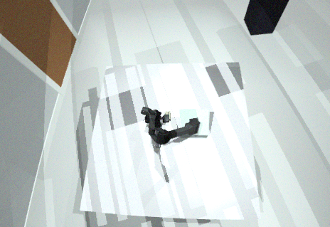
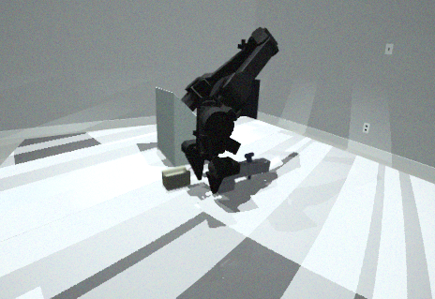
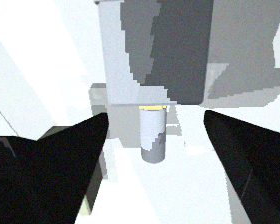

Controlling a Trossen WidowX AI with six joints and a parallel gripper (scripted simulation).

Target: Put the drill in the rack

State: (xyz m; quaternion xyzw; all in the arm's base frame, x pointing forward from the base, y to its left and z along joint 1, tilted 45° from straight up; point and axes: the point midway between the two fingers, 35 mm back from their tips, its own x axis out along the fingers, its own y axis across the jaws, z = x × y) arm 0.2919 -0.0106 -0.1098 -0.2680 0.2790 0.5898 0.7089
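Lining up our partly spread, empty claw, we have the drill's shank between its fingertips, protruding from the grey block lengthwise between them.

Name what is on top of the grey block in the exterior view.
A dark knob stands up from the grey block. Anything on its left end cannot be seen: black gripper parts cover it.
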